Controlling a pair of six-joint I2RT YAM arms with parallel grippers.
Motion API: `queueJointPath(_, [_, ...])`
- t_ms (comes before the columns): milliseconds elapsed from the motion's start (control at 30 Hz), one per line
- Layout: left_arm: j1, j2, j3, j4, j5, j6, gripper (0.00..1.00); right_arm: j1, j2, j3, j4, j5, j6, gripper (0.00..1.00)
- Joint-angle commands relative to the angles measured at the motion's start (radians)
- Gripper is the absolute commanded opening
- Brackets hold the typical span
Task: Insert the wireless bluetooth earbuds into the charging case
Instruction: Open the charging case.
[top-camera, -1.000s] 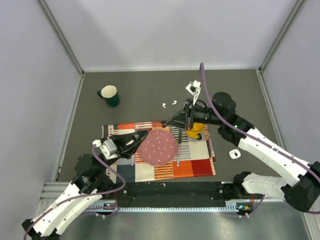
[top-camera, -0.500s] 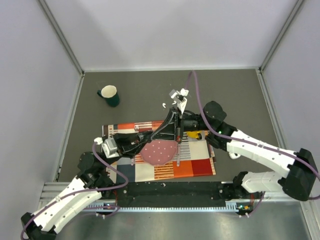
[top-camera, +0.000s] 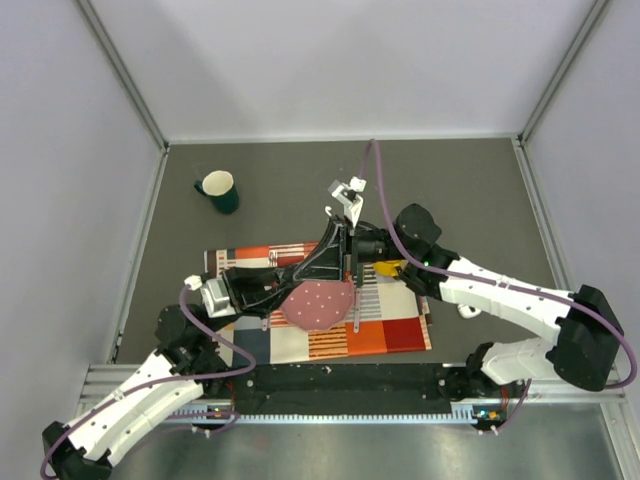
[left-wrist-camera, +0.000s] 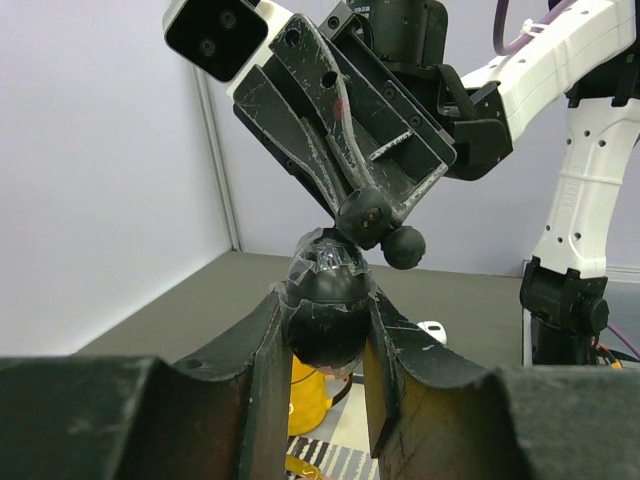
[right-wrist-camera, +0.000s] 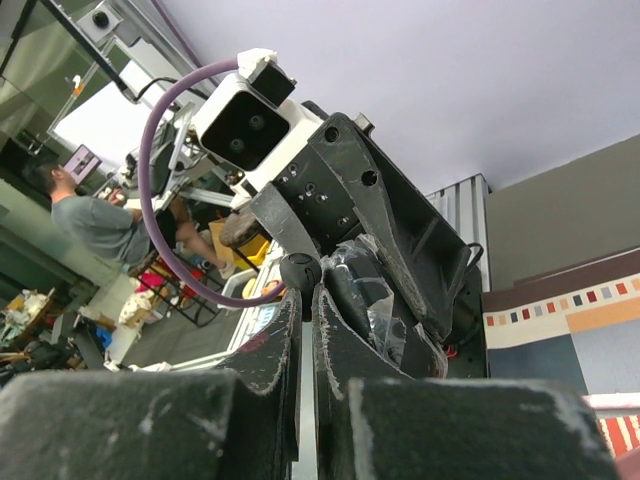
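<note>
"Any earbuds (top-camera: 327, 209) in the charging case (top-camera: 466, 312) yet?"

"None. The left hand (left-wrist-camera: 328, 302) pinches a black oval object (left-wrist-camera: 326, 275). The right hand (right-wrist-camera: 305, 300) is pressed together beside it, and the case lies untouched to the right of the right hand."

**Overhead view.** Light is even and diffuse, coming from above. The pale walls (top-camera: 60, 150) read bright. The dark table (top-camera: 480, 190) is matte. Shadows are soft and short, lying close under the arms and on the striped cloth (top-camera: 390, 330). The metal rail (top-camera: 350, 405) at the near edge carries a mild sheen. Focus is sharp across the frame.

**Left wrist view.** The left gripper (left-wrist-camera: 325, 300) is dark and soft-focused along the bottom edge. The crinkled, shiny surface of the black oval object (left-wrist-camera: 325, 335) throws small white highlights. The wall behind is evenly lit.

**Right wrist view.** The right gripper (right-wrist-camera: 307, 295) is blurred and underexposed in the foreground. A bright patch (right-wrist-camera: 95, 125) at upper left is washed out.
</note>
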Motion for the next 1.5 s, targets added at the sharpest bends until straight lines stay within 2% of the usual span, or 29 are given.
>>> queueJointPath(0, [-0.004,-0.008,-0.016,0.085,-0.009,-0.019,0.00,0.022,-0.004,0.007,0.057,-0.002,-0.004,0.00])
queueJointPath(367, [-0.004,-0.016,-0.021,0.072,-0.044,-0.018,0.00,0.032,-0.077,0.021,-0.147,0.038,-0.155,0.00])
queueJointPath(600, [-0.002,-0.020,-0.019,0.065,-0.036,-0.008,0.00,0.032,-0.108,0.038,-0.292,0.140,-0.238,0.00])
queueJointPath(900, [-0.004,0.001,-0.002,0.038,0.111,0.037,0.00,0.032,-0.100,0.053,-0.299,0.205,-0.241,0.00])
queueJointPath(1467, [-0.004,-0.051,0.007,-0.080,0.157,0.091,0.00,0.029,-0.093,0.113,-0.345,0.246,-0.286,0.00])
